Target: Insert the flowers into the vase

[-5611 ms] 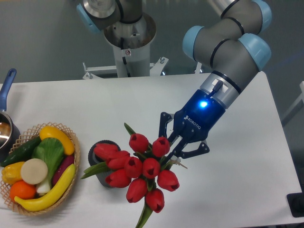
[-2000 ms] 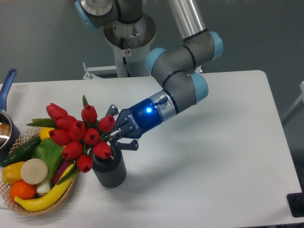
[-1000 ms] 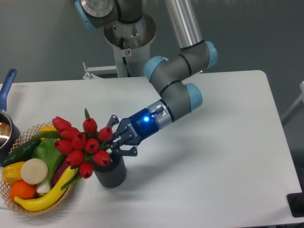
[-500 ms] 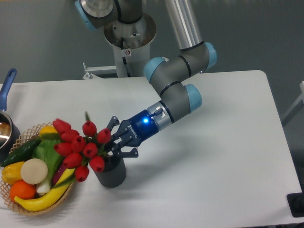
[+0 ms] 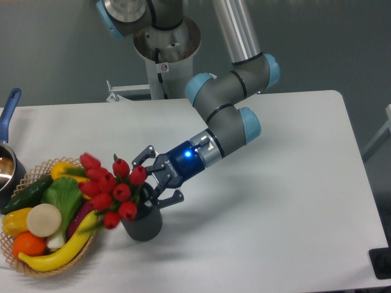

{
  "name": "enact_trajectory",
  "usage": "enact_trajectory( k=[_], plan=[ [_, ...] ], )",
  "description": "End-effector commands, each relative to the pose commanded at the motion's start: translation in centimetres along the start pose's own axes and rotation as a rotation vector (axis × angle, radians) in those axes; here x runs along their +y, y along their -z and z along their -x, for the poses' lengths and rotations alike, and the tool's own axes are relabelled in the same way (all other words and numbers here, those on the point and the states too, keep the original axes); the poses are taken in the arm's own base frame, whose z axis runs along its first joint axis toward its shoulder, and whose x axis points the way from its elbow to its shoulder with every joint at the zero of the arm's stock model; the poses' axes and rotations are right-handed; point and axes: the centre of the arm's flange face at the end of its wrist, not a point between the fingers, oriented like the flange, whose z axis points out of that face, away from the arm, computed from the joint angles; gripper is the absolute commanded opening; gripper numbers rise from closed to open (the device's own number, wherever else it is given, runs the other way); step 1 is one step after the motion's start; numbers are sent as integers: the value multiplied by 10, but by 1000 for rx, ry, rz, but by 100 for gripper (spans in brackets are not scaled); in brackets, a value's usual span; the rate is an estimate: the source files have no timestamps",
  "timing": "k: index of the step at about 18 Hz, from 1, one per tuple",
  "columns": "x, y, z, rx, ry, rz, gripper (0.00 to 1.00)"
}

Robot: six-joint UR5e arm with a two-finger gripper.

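Looking light and top-heavy, the flowers (image 5: 110, 192) lean out of the vase (image 5: 142, 223), gripper (image 5: 154, 182) spread open, so back away and leave the stems in it.

1 vase (image 5: 143, 223), 1 bunch of flowers (image 5: 110, 189) w/ approx. 9 red buds visible, some blurred so count not exact. 1 basket (image 5: 93, 183). In it: 2 bananas (image 5: 61, 249), 1 cucumber (image 5: 24, 194), 1 orange (image 5: 27, 244), 1 yellow pepper (image 5: 14, 221), 1 leafy green (image 5: 62, 198), 1 white round item (image 5: 43, 220), 1 purple veg (image 5: 82, 213). 1 pot (image 5: 8, 160). 1 arm (image 5: 229, 116), 1 hand (image 5: 154, 180).
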Motion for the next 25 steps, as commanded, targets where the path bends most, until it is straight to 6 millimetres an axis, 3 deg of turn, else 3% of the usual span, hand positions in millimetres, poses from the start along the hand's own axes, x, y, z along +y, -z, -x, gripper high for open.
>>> enact_trajectory(
  k=[4, 8, 12, 15, 17, 19, 23, 24, 25],
  plan=[
    [-20, 24, 7, -45, -44, 18, 100],
    [-48, 46, 11, -110, -131, 231, 100],
    [-61, 76, 11, -174, -157, 306, 100],
    [-92, 106, 7, -249, -209, 384, 100],
    [-108, 116, 9, -276, -227, 392, 100],
    [-147, 139, 19, -337, -289, 434, 100],
    [-184, 167, 29, -481, -278, 678, 100],
    [-197, 177, 21, -539, -298, 811, 100],
    [-197, 180, 19, -549, -308, 859, 100]
  ],
)
